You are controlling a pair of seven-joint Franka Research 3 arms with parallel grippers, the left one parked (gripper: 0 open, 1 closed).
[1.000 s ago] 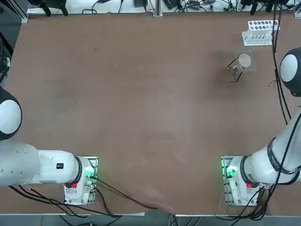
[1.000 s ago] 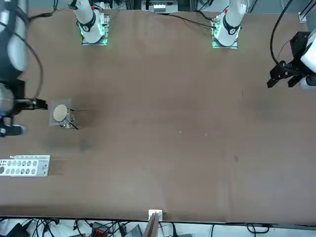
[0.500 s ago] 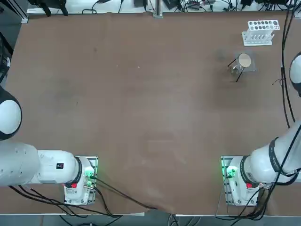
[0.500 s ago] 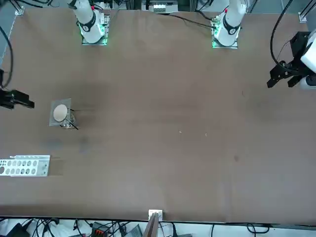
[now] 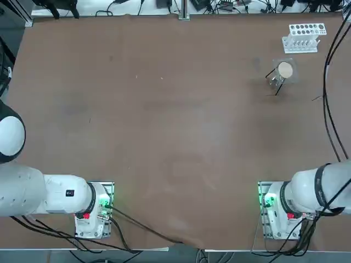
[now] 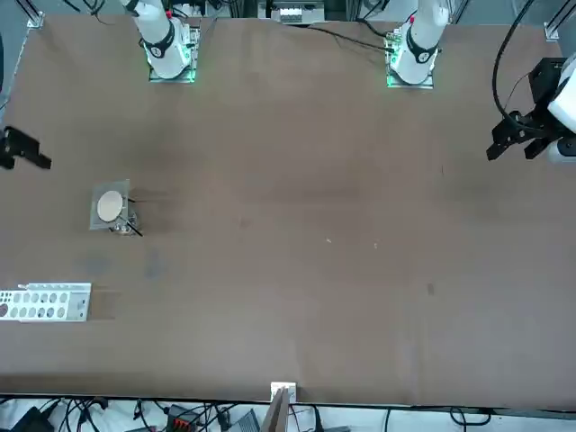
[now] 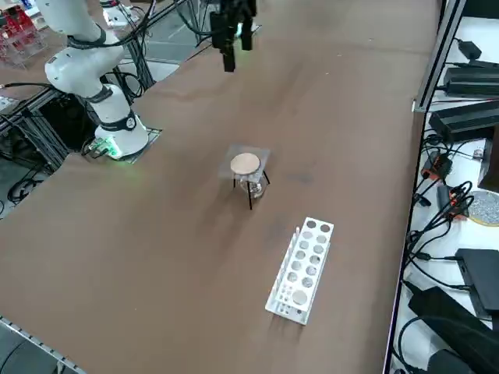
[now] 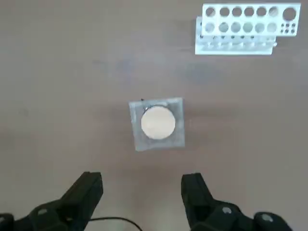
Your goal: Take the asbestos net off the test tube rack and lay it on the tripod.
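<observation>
Now right gripper (image 8: 142, 185) jaws wide apart, empty; asbestos net (image 8: 157, 123) on tripod (image 7: 250, 185).

A wide brown counter (image 5: 164, 120) fills the room; black cables (image 7: 444, 210) and power boxes (image 7: 472, 117) lie beside its edge.

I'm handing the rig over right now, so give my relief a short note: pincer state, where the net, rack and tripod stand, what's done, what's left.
Right pincer: open, empty, raised clear of the asbestos net.
Asbestos net: lying flat on the tripod, square mesh with its beige disc up.
Test tube rack: stands apart from the tripod near the table's far right corner, nothing on its top plate.
Done: net moved from rack to tripod.
Left: nothing visible except parking the right arm.
</observation>
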